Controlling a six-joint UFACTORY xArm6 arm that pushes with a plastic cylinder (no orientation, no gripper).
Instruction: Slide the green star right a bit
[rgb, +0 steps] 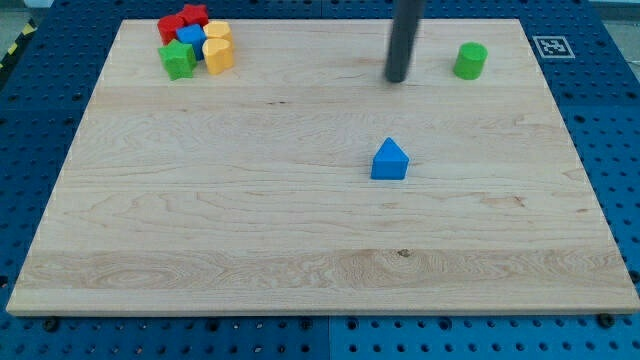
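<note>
The green star (178, 59) sits near the view's top left corner of the wooden board (250, 220), at the left front of a tight cluster of blocks. It touches a blue block (191, 38) and a yellow block (218, 54). My tip (397, 79) is far to the star's right, near the view's top centre, touching no block.
The cluster also holds a red block (170, 26), a red star (194, 14) and a second yellow block (218, 31). A green cylinder (470, 60) stands at the top right, just right of my tip. A blue triangular block (390, 160) lies near the middle.
</note>
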